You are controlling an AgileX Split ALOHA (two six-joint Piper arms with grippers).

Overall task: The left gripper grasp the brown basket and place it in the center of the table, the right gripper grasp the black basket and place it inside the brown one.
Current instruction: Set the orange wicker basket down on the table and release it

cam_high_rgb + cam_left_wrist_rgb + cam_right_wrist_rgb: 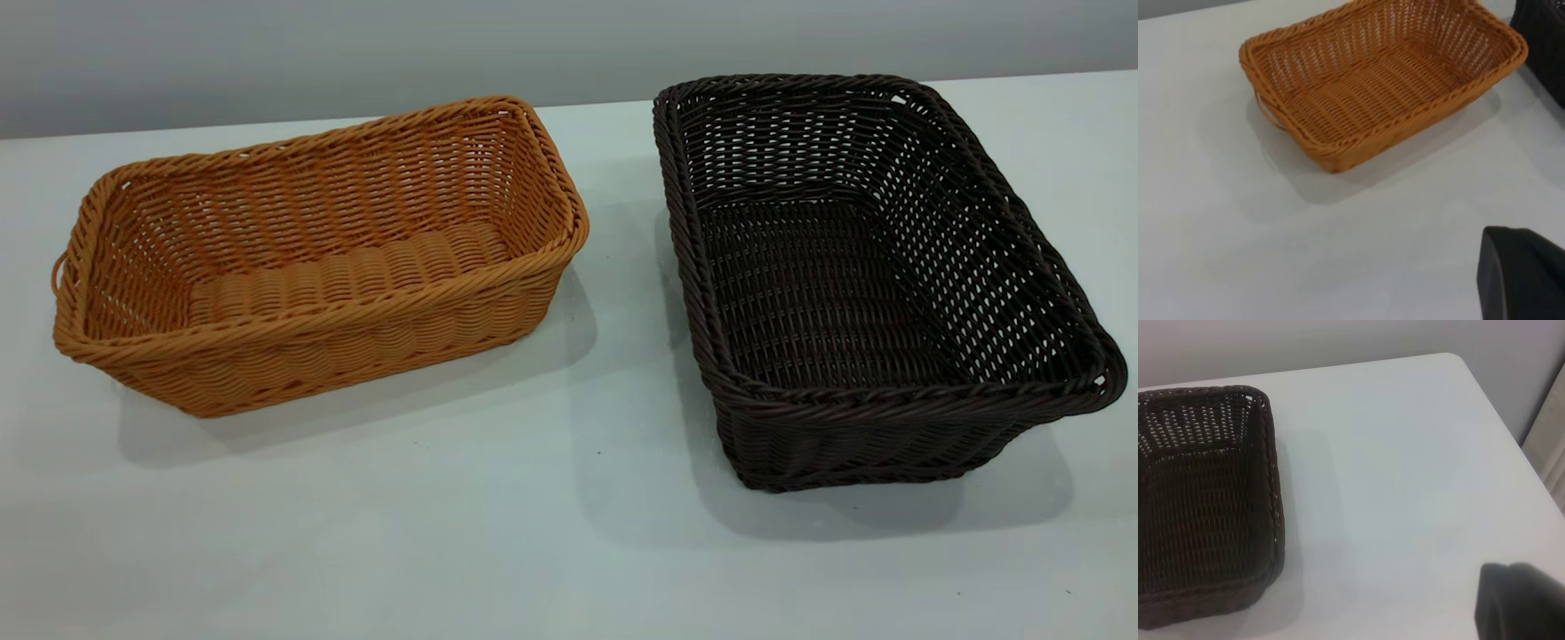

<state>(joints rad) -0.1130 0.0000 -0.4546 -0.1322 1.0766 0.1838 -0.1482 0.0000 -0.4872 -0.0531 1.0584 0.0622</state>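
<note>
The brown basket (pixel 311 258) stands empty on the left of the white table (pixel 569 533), its long side slanting toward the middle. The black basket (pixel 871 284) stands empty on the right, a narrow gap away from it. Neither gripper shows in the exterior view. In the left wrist view a black part of my left gripper (pixel 1521 277) hangs over bare table, well short of the brown basket (pixel 1385 80). In the right wrist view my right gripper (pixel 1521 600) hovers above bare table, beside and apart from the black basket (pixel 1205 500).
A grey wall (pixel 356 44) runs behind the table's far edge. The table's rounded corner (pixel 1458 357) and side edge lie beyond the right gripper, with a pale upright surface (pixel 1551 440) past them. Bare tabletop stretches in front of both baskets.
</note>
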